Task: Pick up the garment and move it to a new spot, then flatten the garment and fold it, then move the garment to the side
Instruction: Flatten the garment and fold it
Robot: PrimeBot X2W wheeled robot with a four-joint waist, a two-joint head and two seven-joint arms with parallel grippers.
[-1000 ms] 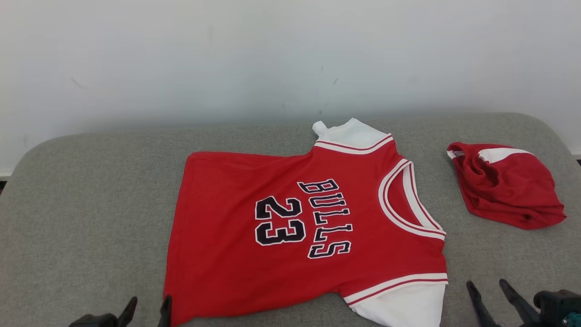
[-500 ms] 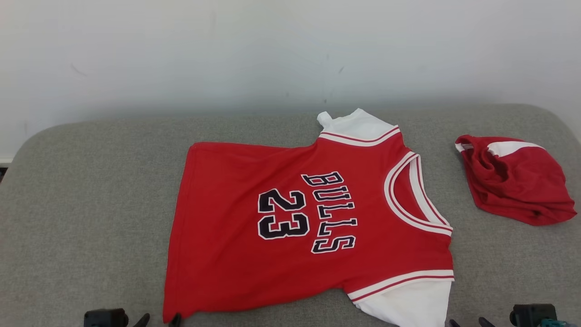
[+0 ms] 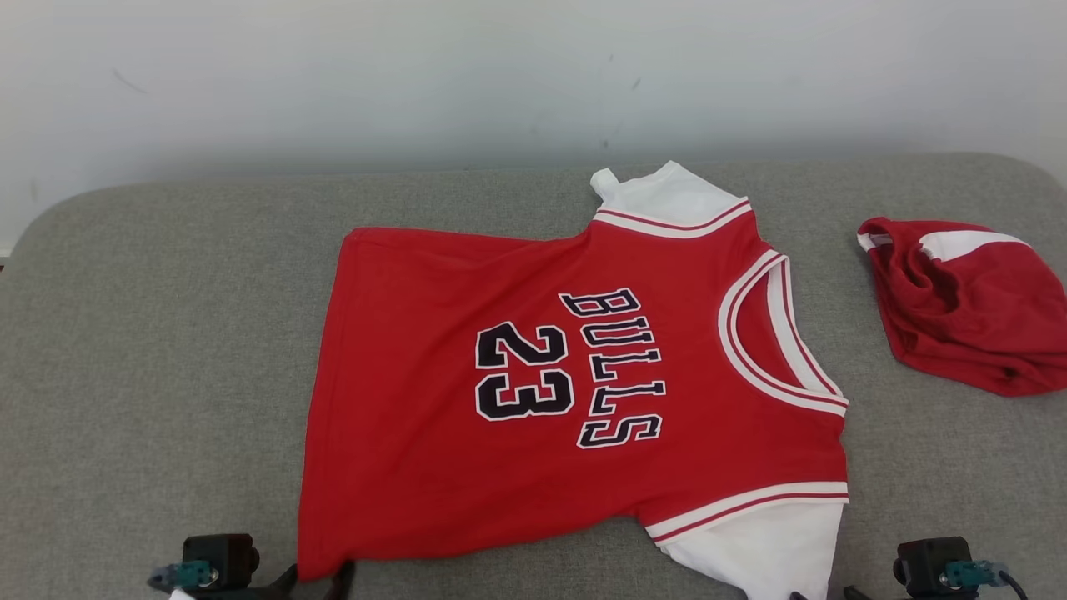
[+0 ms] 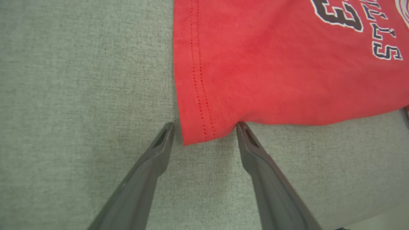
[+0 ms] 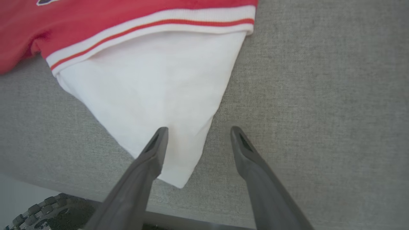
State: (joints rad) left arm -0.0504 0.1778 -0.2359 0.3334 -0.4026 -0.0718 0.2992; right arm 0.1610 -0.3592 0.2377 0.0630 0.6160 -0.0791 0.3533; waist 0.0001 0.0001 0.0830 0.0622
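Head: we see the red jersey lying flat mid-desk, with a crumpled red cloth well apart beyond its collar | Left wrist: our left tool is spread wide, fingers straddling the jersey's hem corner | Right wrist: our right tool is spread wide, one finger over the jersey's white sleeve

Bright, even light; faint soft shadows edge the jersey.

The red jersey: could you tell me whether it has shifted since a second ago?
No. The jersey keeps the same gap to the crumpled red garment beside it; the whole head view shifted, not the cloth.
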